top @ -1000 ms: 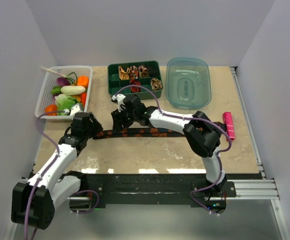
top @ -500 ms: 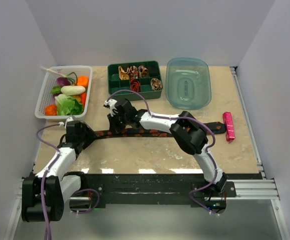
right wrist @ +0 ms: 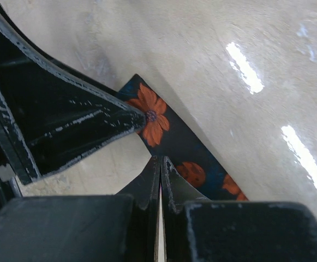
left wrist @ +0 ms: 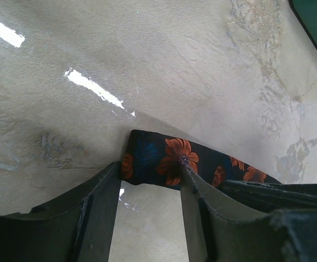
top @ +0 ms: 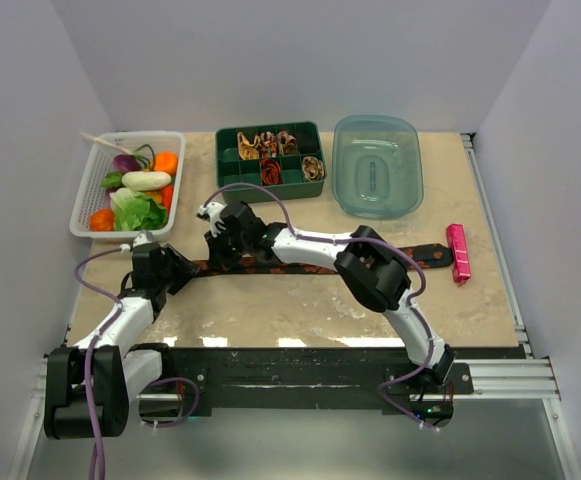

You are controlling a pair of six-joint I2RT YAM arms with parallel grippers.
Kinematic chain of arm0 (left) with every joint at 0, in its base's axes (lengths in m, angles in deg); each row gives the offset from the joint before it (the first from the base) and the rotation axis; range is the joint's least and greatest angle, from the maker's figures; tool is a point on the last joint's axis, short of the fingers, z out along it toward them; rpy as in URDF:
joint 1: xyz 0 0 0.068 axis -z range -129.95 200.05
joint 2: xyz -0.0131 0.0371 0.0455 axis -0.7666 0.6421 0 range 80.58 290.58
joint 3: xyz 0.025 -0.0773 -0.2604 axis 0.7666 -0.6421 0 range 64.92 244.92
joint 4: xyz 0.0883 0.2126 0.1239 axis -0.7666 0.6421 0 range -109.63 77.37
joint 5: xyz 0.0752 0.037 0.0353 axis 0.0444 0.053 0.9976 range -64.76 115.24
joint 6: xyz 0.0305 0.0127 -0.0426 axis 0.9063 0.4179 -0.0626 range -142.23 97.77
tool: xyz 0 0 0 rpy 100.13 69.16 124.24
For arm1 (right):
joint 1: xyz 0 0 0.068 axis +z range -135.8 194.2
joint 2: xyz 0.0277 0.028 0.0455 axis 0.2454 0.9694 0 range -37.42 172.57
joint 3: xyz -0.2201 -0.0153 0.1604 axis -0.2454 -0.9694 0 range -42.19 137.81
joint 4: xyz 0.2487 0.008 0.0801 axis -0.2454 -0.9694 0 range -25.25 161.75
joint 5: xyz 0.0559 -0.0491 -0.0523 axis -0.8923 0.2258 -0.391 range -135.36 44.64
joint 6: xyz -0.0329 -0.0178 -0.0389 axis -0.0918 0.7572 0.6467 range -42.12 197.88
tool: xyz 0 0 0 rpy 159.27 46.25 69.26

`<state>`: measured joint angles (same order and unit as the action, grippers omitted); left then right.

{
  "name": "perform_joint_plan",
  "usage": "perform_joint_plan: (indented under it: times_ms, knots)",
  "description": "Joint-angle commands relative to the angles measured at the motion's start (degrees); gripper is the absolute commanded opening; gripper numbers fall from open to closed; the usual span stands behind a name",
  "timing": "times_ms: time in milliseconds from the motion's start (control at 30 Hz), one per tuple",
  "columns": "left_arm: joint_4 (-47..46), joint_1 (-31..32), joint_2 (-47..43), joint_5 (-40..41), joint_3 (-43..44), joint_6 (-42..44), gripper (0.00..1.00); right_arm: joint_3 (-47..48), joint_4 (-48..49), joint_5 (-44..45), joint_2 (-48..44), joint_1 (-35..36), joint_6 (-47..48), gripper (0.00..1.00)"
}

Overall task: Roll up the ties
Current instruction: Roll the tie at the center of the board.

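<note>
The long black tie (top: 310, 266) with orange-red flowers lies flat across the table. Its left end shows in the left wrist view (left wrist: 158, 158) and the right wrist view (right wrist: 185, 147). My left gripper (top: 178, 270) is open, and its fingertips (left wrist: 151, 168) straddle that end. My right gripper (top: 218, 250) is shut, with its tips (right wrist: 161, 159) resting on the tie's edge beside the left gripper's finger (right wrist: 65, 125). I cannot tell whether fabric is pinched. Several coiled ties (top: 270, 143) in tan, red and dark sit in the green box (top: 222, 175).
A white basket (top: 88, 205) of toy vegetables stands at the back left. A clear teal container (top: 375, 165) is right of the green box. A pink bar (top: 457, 252) lies by the tie's right end. The right arm arches over the tie's middle.
My right gripper has moved left and nearer along the tie to its left end. My left gripper has come down to that end. The tie's right end is now uncovered.
</note>
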<state>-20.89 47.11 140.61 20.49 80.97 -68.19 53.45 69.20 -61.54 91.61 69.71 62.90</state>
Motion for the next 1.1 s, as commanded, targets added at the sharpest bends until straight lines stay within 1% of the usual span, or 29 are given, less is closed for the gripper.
perform_joint_plan:
  times_ms: [0, 200, 300, 667, 800, 933, 967, 1067]
  knots:
    - [-2.70, -0.40, -0.17, 0.01, -0.50, -0.28, 0.49, 3.06, 1.58, -1.22, 2.27, 0.92, -0.84, 0.01]
    - [-0.16, -0.40, -1.93, 1.67, 0.20, 0.87, 0.50, 4.91, -0.09, -1.22, 5.00, 1.45, -0.75, 0.00]
    - [0.64, -0.49, -3.25, 2.82, 0.21, 1.22, 0.52, 4.13, -0.35, -1.57, 5.09, 1.54, -0.84, 0.00]
    - [-0.94, -0.49, -2.82, 4.58, 0.12, 1.48, 0.50, 3.42, -0.27, -1.92, 5.70, 1.62, -1.54, 0.00]
    - [-3.48, -0.40, -1.85, 5.81, -0.49, 1.05, 0.47, 3.42, -0.18, -2.27, 5.88, 1.54, -1.89, 0.00]
    - [-6.30, -0.40, 0.87, 5.02, -0.41, 0.96, 0.44, 3.42, -0.35, -2.36, 5.70, 1.54, -1.98, 0.00]
    - [-6.91, -0.40, 1.66, 3.54, -0.41, 1.13, 0.43, 3.24, -0.35, -2.36, 5.44, 1.54, -1.98, 0.00]
    - [-8.49, -0.40, 2.37, 2.74, -1.02, 1.13, 0.38, 3.42, -0.44, -2.45, 5.00, 1.54, -1.98, 0.00]
